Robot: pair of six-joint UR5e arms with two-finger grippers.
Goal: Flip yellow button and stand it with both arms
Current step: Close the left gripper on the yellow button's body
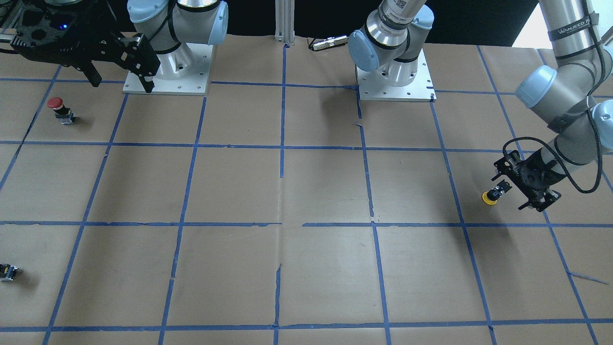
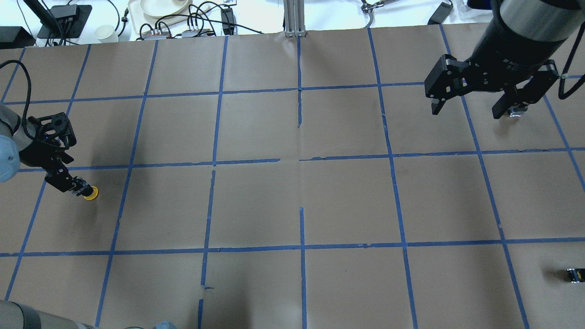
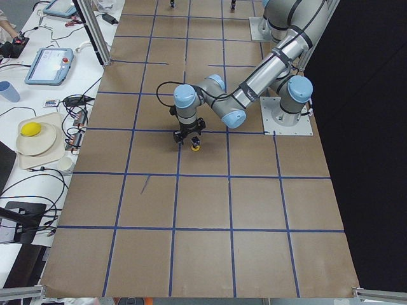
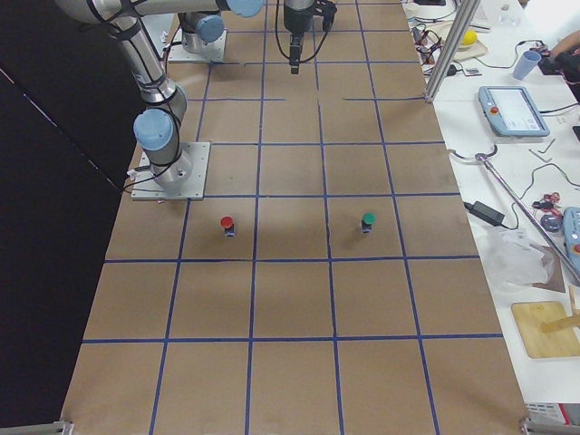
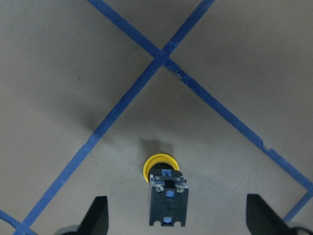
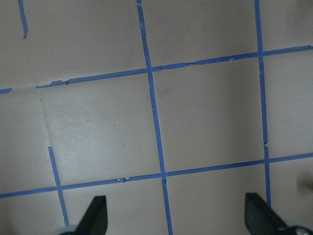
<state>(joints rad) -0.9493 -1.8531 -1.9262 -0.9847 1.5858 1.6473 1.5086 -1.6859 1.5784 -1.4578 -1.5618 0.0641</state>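
The yellow button [image 5: 160,165] rests on the brown paper with its yellow cap away from my left gripper and its black-and-grey body [image 5: 167,205] pointing back at it. It rests on its cap. It also shows in the overhead view [image 2: 91,193] and the front view [image 1: 489,198]. My left gripper [image 5: 178,218] is open and low, with a finger [image 5: 98,215] on each side of the body, apart from it. My right gripper [image 2: 475,109] is open, empty and high at the far right.
A red-capped button [image 1: 56,108] stands upright near the right arm's base. A green-capped button [image 4: 368,220] stands a square beyond it. Blue tape lines grid the paper.
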